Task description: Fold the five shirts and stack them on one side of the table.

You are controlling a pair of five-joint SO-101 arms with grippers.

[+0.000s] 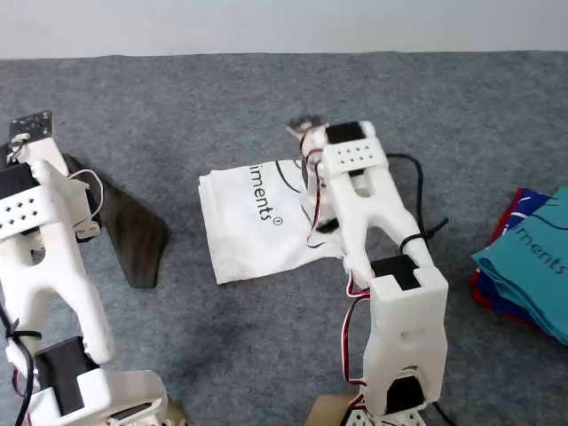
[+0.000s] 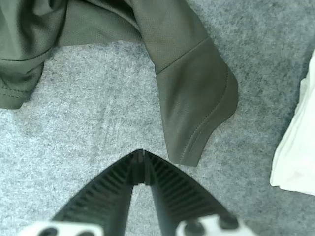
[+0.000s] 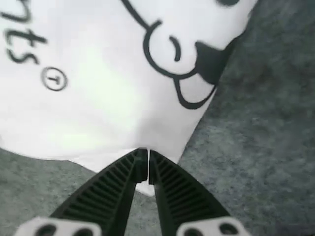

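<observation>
Progress: by my count three shirts are done, the white one looks folded but not stacked, and the olive one is unfolded. Past halfway!
Table point(image 1: 222, 355): grey carpet under everything.
Stack point(image 1: 532, 266): teal over blue over red, well apart from the white shirt, at the table's edge.
White shirt point(image 1: 253, 235): mid-table, a skewed rectangle with its long axis running roughly from olive shirt to stack.
Olive shirt point(image 1: 133, 235): near the white shirt, opposite the stack, its sleeve pointing toward the arm bases.
Right gripper point(image 3: 147, 156): tips together at the white shirt's edge; can't tell if cloth is pinched.
Left gripper point(image 2: 143, 158): closed, empty, just off the olive sleeve.
</observation>
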